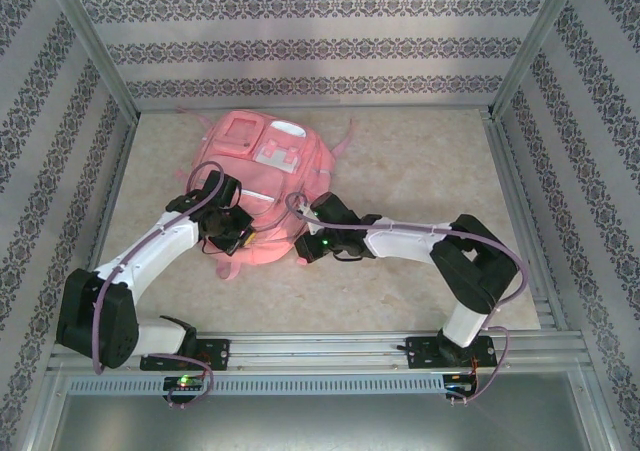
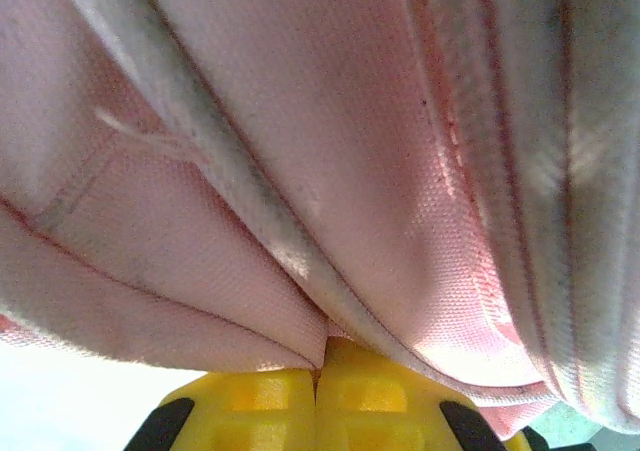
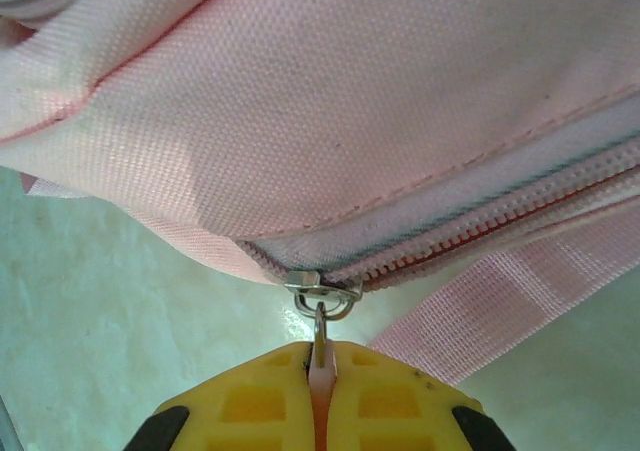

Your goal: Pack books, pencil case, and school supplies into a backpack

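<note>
Two grippers meet the backpack (image 1: pixel 265 181) at its near edge on the table (image 1: pixel 430 171), the left gripper (image 1: pixel 238 239) at its near-left corner and the right gripper (image 1: pixel 305 251) at its near-right.

From the left wrist, the left gripper (image 2: pixel 318 366) is clenched on a fold of backpack (image 2: pixel 380 171) fabric.

From the right wrist, the right gripper (image 3: pixel 320 371) pinches the zipper pull (image 3: pixel 321 321) at the backpack's (image 3: pixel 350 101) zipper (image 3: pixel 480 226) end.

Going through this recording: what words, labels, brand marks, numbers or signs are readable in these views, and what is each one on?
No text is readable in any of the views.
Backpack: the pale patch on its front is too small in the top view to tell whether it carries print.
Zipper pull, pinched in the right gripper: bare metal, no marking visible.
</note>
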Available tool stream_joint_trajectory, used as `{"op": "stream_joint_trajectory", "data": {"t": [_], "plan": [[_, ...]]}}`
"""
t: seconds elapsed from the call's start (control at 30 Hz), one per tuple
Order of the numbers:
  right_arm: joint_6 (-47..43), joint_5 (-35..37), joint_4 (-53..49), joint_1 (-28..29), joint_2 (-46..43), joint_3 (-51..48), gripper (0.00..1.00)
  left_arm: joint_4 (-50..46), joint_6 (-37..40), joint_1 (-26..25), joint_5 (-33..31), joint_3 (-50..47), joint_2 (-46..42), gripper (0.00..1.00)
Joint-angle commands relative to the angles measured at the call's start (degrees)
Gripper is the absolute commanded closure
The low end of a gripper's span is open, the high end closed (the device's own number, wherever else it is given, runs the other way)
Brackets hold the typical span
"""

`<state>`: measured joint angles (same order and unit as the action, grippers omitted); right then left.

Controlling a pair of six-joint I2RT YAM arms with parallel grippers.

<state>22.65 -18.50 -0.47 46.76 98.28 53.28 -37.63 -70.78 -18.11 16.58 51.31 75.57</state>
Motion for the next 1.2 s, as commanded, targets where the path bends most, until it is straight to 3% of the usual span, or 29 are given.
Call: {"op": "stream_joint_trajectory", "data": {"t": [0.0,0.6,1.17], "plan": [[-0.42,0.91,-1.4,0.31,-2.12,-1.69,1.0,0.33,0.99,-0.6,-0.2,-1.01,-1.82,1.0],[-0.77,4.79,-5.14,-5.89,-0.17,0.39,1.0,-2.72,7.54,-0.65,3.83,-3.84,-6.13,1.0],[5.5,5.37,-7.33,-11.65,7.27,7.82,1.0,-2.45,10.8,-0.81,6.53,-1.52,-2.74,1.0]]}}
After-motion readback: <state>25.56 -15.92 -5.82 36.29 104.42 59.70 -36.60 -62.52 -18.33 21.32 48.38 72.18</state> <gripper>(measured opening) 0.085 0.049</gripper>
